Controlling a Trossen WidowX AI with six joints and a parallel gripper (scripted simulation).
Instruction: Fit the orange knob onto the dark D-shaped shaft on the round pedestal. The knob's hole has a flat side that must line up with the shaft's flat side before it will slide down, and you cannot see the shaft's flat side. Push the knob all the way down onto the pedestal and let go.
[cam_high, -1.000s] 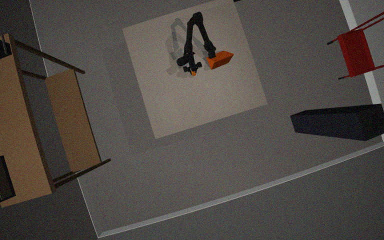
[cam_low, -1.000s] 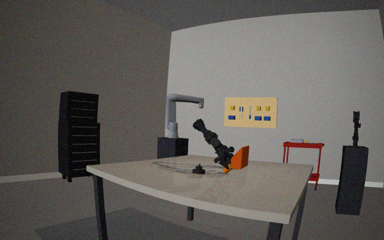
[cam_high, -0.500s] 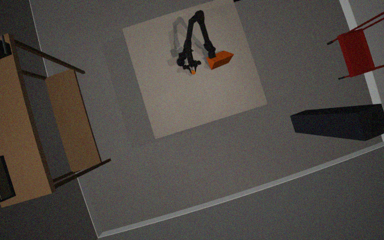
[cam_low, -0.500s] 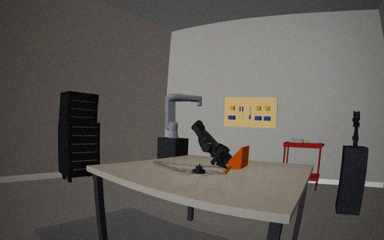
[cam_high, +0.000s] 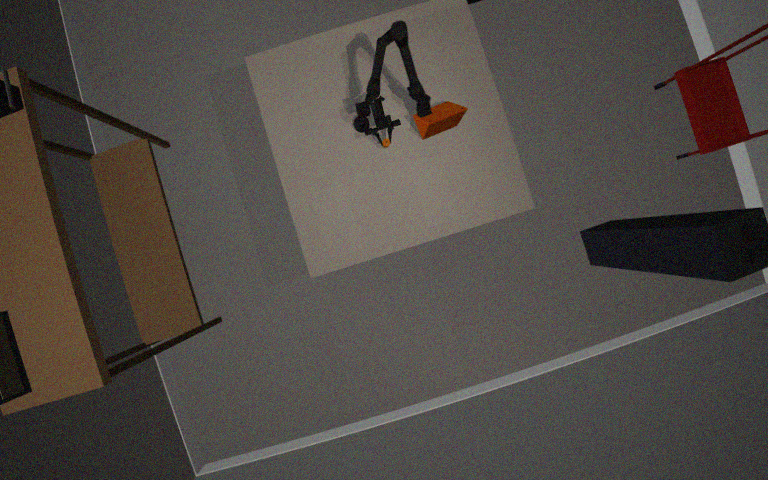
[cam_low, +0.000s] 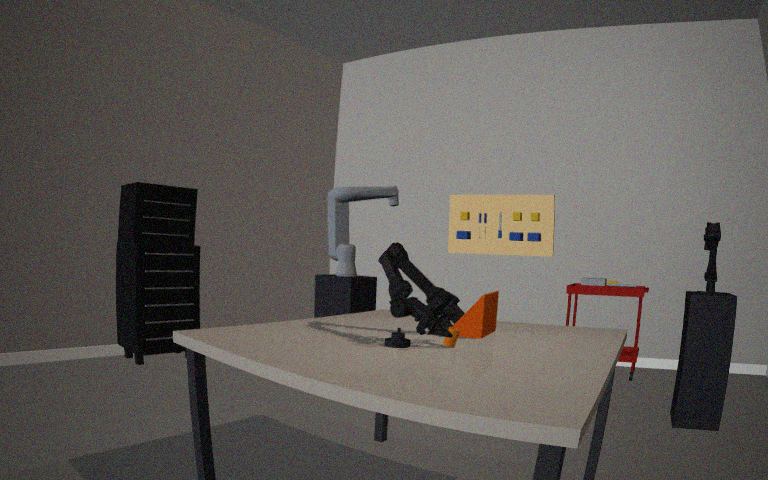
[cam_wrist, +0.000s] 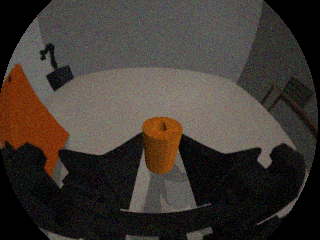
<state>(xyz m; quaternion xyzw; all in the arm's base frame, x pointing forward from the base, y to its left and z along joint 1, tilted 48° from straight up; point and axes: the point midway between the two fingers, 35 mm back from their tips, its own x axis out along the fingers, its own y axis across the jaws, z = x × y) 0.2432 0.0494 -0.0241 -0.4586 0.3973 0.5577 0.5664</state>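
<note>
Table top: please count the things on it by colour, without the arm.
Orange: 2, the knob held in the end effector and the wedge block
Dark: 1, the pedestal with its shaft
Total: 3

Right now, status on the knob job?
Gripper shut on orange knob, low over table. Pedestal bare, knob beside it, not on shaft. Orange wedge close by.

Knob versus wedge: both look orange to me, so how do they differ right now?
The knob is a small tapered cylinder; the wedge is a far larger block with a sloping face. The knob is clamped in the gripper; the wedge rests on the table with nothing gripping it. In the exterior view the knob sits low, beside the wedge's near corner. Both share the same orange colour.
</note>
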